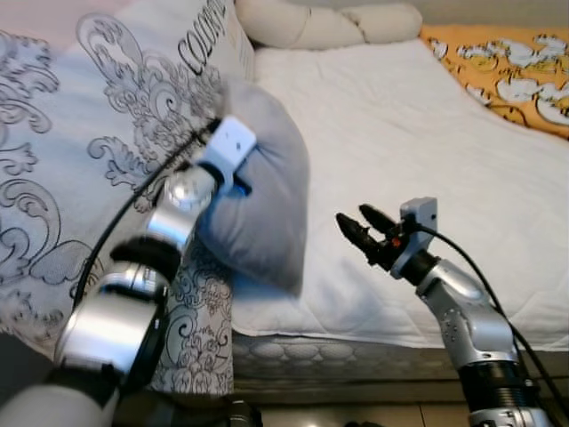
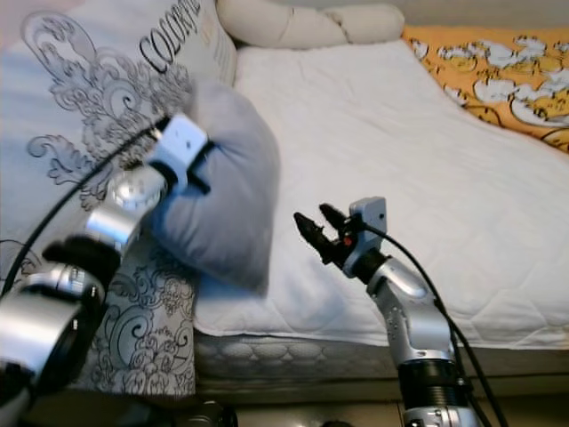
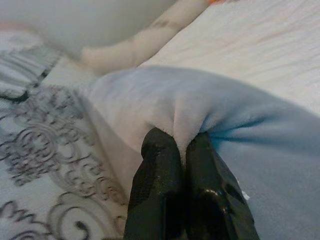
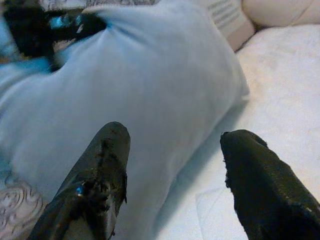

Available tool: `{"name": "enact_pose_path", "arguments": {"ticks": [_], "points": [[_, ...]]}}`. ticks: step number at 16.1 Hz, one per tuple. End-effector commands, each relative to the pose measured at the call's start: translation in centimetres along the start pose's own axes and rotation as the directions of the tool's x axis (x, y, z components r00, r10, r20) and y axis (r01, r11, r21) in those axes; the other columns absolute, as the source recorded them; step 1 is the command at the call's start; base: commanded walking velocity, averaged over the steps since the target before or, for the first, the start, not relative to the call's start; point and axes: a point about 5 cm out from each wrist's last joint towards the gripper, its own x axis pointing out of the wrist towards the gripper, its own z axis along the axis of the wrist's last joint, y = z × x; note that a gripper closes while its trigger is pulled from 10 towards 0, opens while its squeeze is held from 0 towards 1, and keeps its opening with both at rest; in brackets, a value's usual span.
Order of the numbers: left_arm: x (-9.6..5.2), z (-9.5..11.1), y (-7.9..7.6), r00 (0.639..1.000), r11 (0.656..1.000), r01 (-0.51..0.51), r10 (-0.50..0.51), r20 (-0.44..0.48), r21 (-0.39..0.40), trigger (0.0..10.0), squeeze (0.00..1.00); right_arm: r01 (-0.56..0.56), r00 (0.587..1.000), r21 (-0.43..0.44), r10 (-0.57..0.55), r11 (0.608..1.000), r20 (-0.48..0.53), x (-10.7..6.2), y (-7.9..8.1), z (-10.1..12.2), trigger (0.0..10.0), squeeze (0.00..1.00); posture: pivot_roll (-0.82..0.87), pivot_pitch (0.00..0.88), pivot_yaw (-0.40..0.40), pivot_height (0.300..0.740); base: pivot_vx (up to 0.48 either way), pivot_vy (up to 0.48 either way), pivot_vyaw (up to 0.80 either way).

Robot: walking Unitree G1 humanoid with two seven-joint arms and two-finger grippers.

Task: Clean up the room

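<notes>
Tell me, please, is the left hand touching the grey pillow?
Touching: the left wrist view shows the left hand pinching a fold of the grey pillow between its shut fingers.

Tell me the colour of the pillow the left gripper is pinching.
Plain light blue-grey pillow, held by the left gripper; clearest in the right eye view.
</notes>
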Motion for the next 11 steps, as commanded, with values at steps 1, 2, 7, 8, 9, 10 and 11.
{"name": "enact_pose_path", "arguments": {"ticks": [1, 2, 7, 8, 9, 10, 11], "points": [[0.3, 0.9, 1.3, 0.997, 0.997, -0.073, 0.072, 0.027, 0.036, 10.0, 0.00, -0.011, 1.000, 0.004, 0.011, 1.000, -0.005, -0.6, 0.0, 0.1, 10.0, 1.00, 0.02, 0.000, 0.078, 0.740, 0.000, 0.000, 0.00], [0.3, 0.6, 1.3, 0.997, 0.996, -0.072, 0.071, 0.009, 0.059, 10.0, 0.00, -0.022, 1.000, 0.000, 0.022, 1.000, -0.012, -1.0, 0.2, 0.2, 10.0, 1.00, 0.00, 0.000, 0.083, 0.740, 0.000, 0.000, 0.00], [-0.5, -2.3, 1.2, 0.990, 0.968, -0.058, 0.088, -0.112, 0.246, 10.0, 0.00, -0.190, 0.981, -0.019, 0.188, 0.982, -0.055, -3.4, 2.3, 0.7, 10.0, 1.00, -0.09, 0.000, 0.090, 0.740, 0.000, 0.000, 0.00], [-0.7, -2.9, 1.3, 0.987, 0.961, -0.052, 0.091, -0.132, 0.270, 10.0, 0.00, -0.216, 0.975, -0.026, 0.214, 0.976, -0.052, -3.9, 2.6, 1.1, 10.0, 1.00, -0.10, 0.000, 0.090, 0.740, 0.000, 0.000, 0.00], [-1.0, -3.3, 1.5, 0.986, 0.956, -0.042, 0.088, -0.144, 0.292, 10.0, 0.00, -0.226, 0.973, -0.031, 0.224, 0.974, -0.050, -4.3, 2.7, 1.3, 10.0, 1.00, -0.11, 0.000, 0.088, 0.740, 0.000, 0.000, 0.00], [-1.0, -3.4, 1.6, 0.987, 0.961, -0.021, 0.064, -0.150, 0.275, 10.0, 0.00, -0.231, 0.972, -0.027, 0.230, 0.973, -0.048, -4.6, 2.8, 1.4, 10.0, 1.00, -0.10, 0.000, 0.086, 0.740, 0.000, 0.000, 0.00], [-1.1, -3.3, 1.7, 0.989, 0.974, 0.004, 0.030, -0.144, 0.227, 10.0, 0.00, -0.238, 0.971, -0.024, 0.237, 0.971, -0.046, -4.8, 2.9, 1.4, 10.0, 1.00, -0.10, 0.000, 0.084, 0.740, 0.000, 0.000, 0.00]]}}
